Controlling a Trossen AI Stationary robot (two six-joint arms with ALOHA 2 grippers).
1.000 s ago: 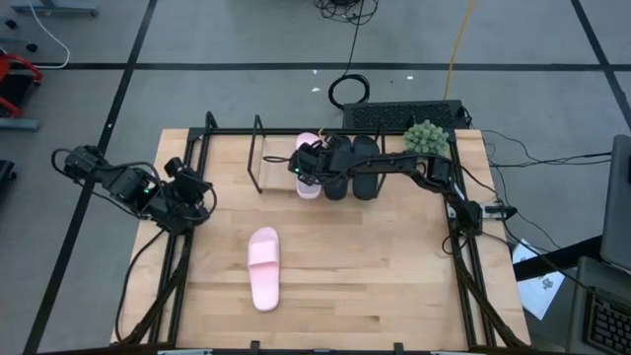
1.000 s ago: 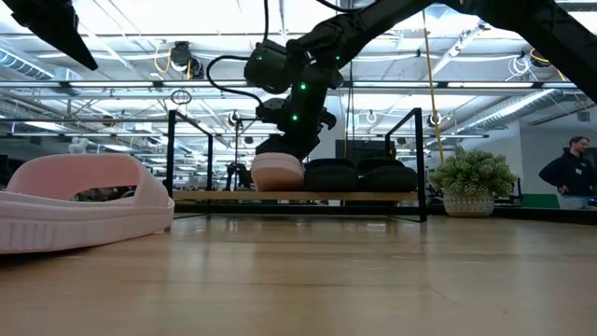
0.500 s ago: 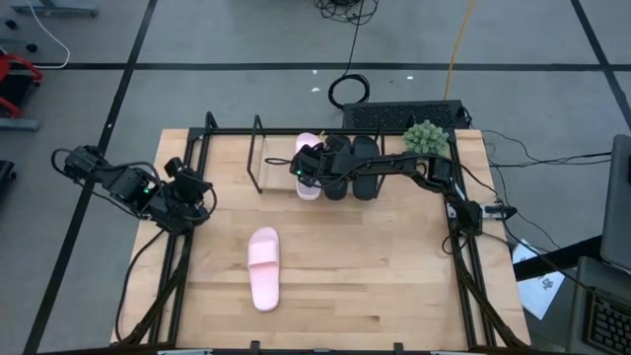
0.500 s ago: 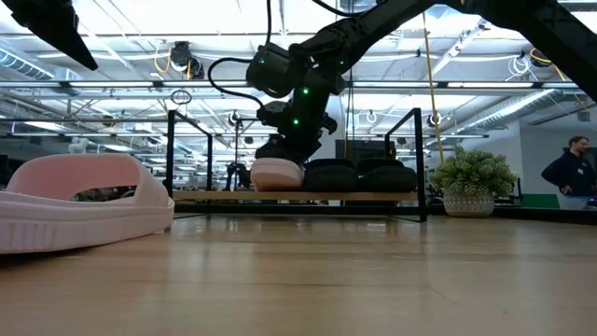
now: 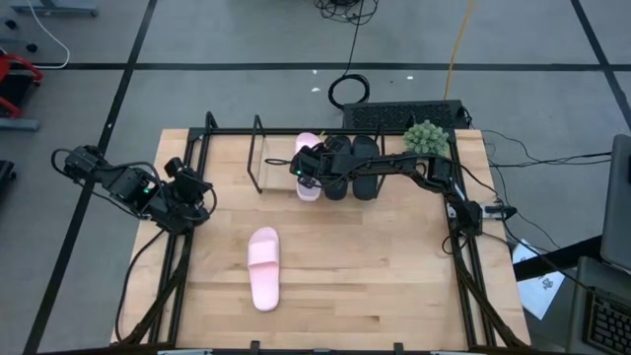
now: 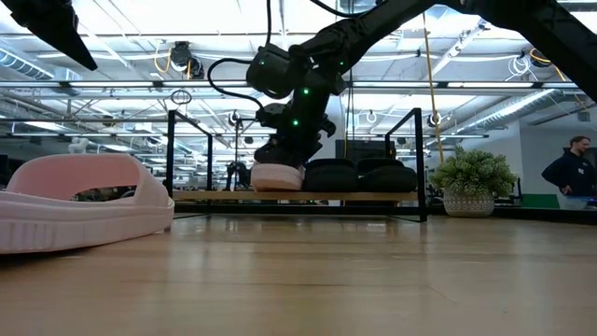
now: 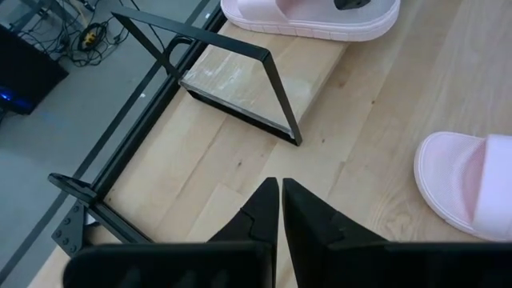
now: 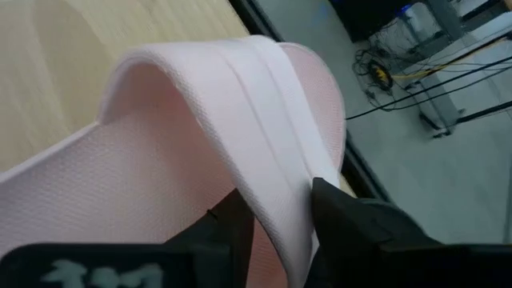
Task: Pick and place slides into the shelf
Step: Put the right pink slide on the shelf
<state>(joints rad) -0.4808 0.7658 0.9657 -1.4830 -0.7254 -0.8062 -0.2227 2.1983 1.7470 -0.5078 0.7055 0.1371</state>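
One pale pink slide (image 5: 307,148) lies on the shelf (image 5: 258,163) at the table's far side, left of the two black slides (image 5: 352,168). It also shows in the low view (image 6: 275,176), on the shelf's wooden board (image 6: 215,196). My right gripper (image 5: 308,170) is opening at its strap. The second pink slide (image 5: 263,268) lies sole down on the table, near the front; it fills the low view's left (image 6: 79,201). My left gripper (image 7: 280,196) is shut and empty, hovering at the table's left (image 5: 200,197). My right gripper is letting go of the pink slide's wide strap (image 8: 272,180) at its edge. One finger (image 8: 232,228) is under the strap inside the foot opening and the other finger (image 8: 344,216) is outside on top. The slide lies about level, its sole on the shelf board beside the black slides.
A potted plant (image 5: 424,136) stands at the table's far right corner beside the shelf. The shelf's left part (image 7: 232,76) holds no slide. A black keyboard (image 5: 399,115) lies behind the shelf. A person (image 6: 569,173) stands in the room beyond the table.
The pink slide in my right gripper has settled lower and flatter onto the shelf board; my right gripper has moved only slightly with it and is now opening at the strap.
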